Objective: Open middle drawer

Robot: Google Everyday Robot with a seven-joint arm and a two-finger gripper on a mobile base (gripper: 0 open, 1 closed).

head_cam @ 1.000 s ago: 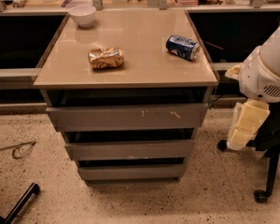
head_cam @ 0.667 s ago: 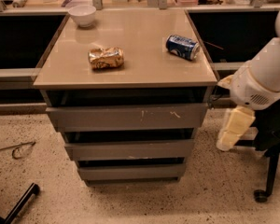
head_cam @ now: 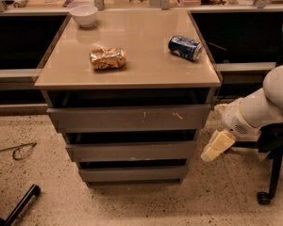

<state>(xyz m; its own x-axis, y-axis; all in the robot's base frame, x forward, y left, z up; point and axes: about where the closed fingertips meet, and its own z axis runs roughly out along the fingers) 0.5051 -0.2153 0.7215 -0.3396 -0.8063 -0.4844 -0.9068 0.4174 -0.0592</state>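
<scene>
A grey cabinet with a tan top (head_cam: pixel 146 55) has three handleless drawer fronts. The top front (head_cam: pixel 129 118) is tallest and has white scratch marks. The middle drawer (head_cam: pixel 131 151) is a plain flat grey front below it and looks shut. The bottom front (head_cam: pixel 133 173) is the narrowest. My gripper (head_cam: pixel 216 147), with cream fingers, hangs from the white arm (head_cam: pixel 264 105) just right of the cabinet, level with the middle drawer and close to its right end, not touching it.
On the cabinet top lie a crumpled snack bag (head_cam: pixel 107 58), a blue soda can (head_cam: pixel 185 47) on its side and a white bowl (head_cam: pixel 84 15). A chair base with a wheel (head_cam: pixel 264 197) stands at the right. A black bar (head_cam: pixel 20 205) lies on the floor at lower left.
My arm has swung down and left, bringing the gripper from beside the top drawer to the level of the middle drawer, closer to the cabinet's right side.
</scene>
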